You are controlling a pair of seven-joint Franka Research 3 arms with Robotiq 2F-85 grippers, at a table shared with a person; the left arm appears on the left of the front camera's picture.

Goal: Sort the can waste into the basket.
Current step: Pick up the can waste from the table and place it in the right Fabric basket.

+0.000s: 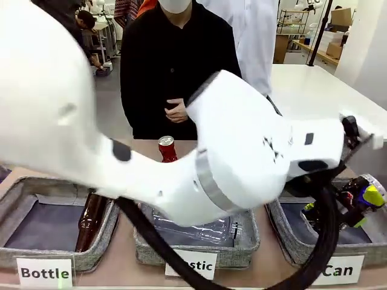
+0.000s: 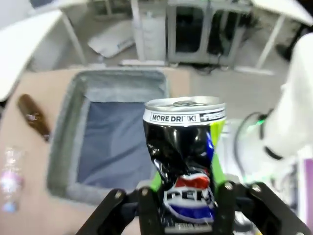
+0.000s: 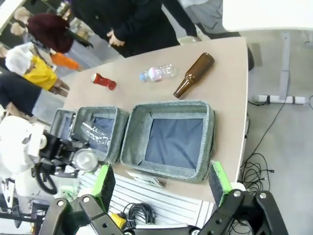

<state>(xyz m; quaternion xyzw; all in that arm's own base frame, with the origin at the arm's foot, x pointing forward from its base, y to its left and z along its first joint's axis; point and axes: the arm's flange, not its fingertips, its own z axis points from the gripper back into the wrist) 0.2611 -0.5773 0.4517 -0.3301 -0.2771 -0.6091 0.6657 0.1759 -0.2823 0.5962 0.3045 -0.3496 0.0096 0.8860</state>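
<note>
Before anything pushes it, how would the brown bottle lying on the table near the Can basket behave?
The brown bottle lies on its side, so a sideways push would probably roll it. It looks like glass: likely stiff, rather heavy, slippery to grip, and breakable if it rolls off the table.

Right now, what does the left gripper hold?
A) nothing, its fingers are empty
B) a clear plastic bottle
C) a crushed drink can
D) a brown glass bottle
C: in the left wrist view the left gripper is closed on the crushed can, its green pads pressing the can's sides, with the grey basket beyond it.
</note>
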